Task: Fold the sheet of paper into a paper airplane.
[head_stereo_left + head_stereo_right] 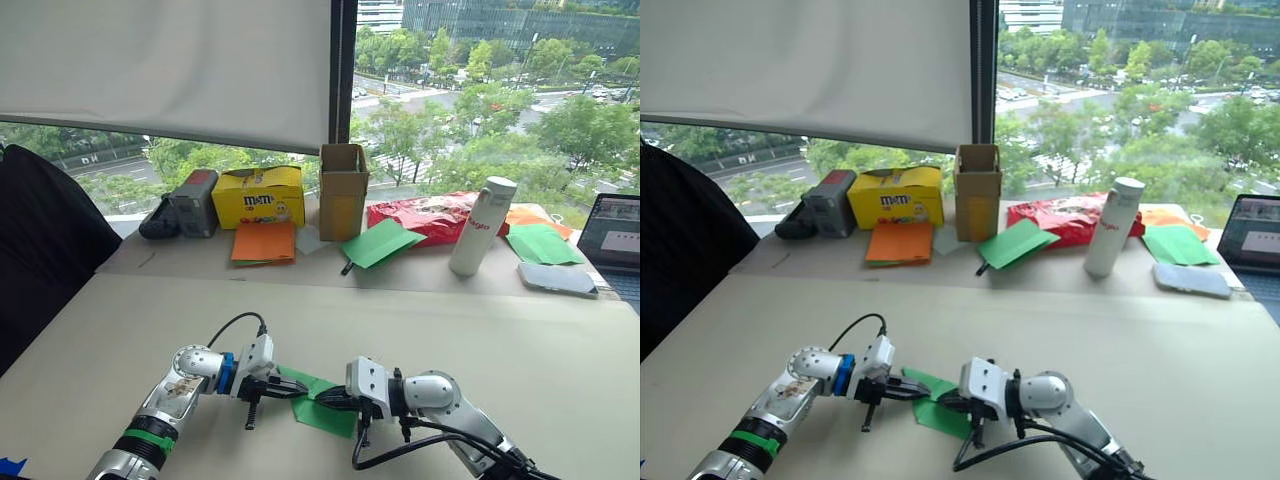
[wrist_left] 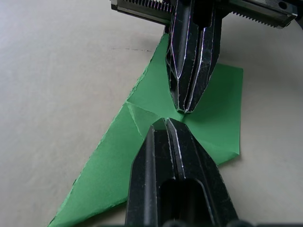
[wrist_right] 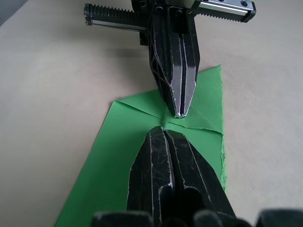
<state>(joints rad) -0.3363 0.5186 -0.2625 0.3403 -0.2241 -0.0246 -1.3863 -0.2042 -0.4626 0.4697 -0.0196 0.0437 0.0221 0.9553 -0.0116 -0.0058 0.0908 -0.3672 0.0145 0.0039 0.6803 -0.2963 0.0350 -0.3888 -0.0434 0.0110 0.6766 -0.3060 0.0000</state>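
The sheet of paper (image 1: 322, 414) is bright green, partly folded with crease lines, and lies flat on the beige table near the front edge. My left gripper (image 1: 300, 392) reaches in from the left and my right gripper (image 1: 326, 399) from the right, tip to tip over the middle of the sheet. In the left wrist view, the left gripper (image 2: 165, 122) is shut with its tip on the paper (image 2: 213, 118), just short of the right gripper (image 2: 183, 109). The right wrist view shows the right gripper (image 3: 163, 130) shut too, facing the left gripper (image 3: 180, 113) where the paper's (image 3: 123, 142) creases meet.
Along the far edge under the window stand orange paper sheets (image 1: 264, 242), a yellow box (image 1: 259, 196), a cardboard box (image 1: 343, 190), loose green sheets (image 1: 380, 243), a red bag (image 1: 425, 215), a white bottle (image 1: 481, 226), a phone (image 1: 557, 278) and a laptop (image 1: 612, 232).
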